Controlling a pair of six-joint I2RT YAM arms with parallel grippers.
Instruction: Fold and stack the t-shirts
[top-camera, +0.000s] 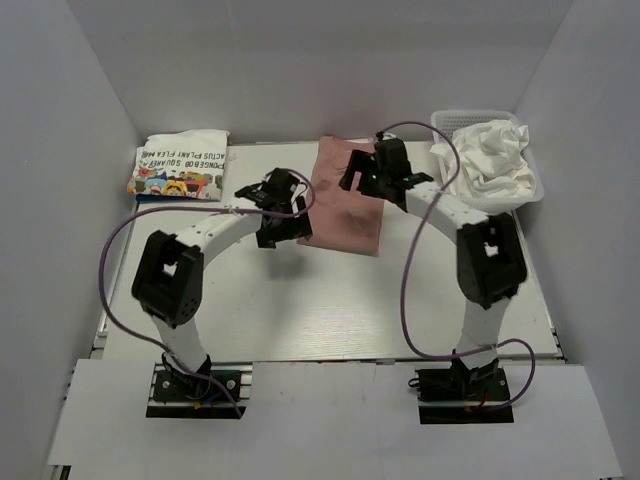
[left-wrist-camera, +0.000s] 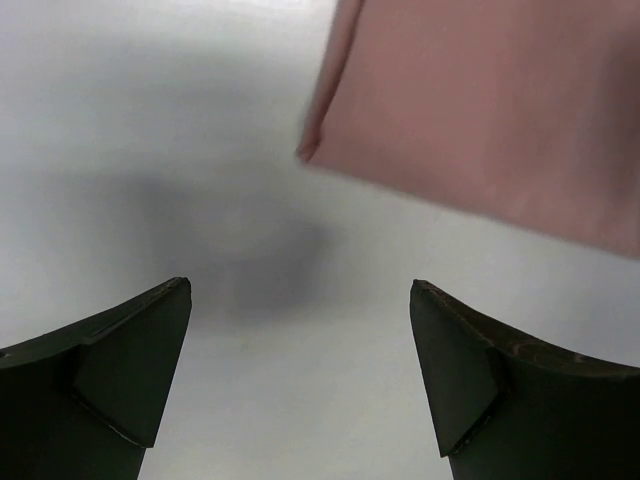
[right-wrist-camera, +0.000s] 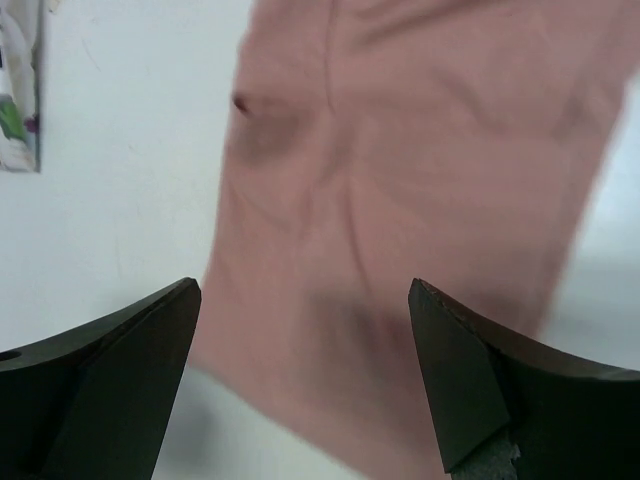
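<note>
The dusty pink t-shirt (top-camera: 345, 200) lies part-folded at the table's far centre. The left gripper (left-wrist-camera: 300, 300), beside its left edge, and the right gripper (right-wrist-camera: 300, 295), above its middle, both gape empty, probably poised for the next fold. The folded cartoon-print t-shirt (top-camera: 180, 165) at far left likely starts the stack.

Robotics lab test cell. Plain white panels (top-camera: 70, 130) box in the counter (top-camera: 330, 310) on its left, right and far sides. Left arm (top-camera: 175, 275) and right arm (top-camera: 487, 262) are bolted at the counter's near edge. Purple cables (top-camera: 403, 290) loop above it.
</note>
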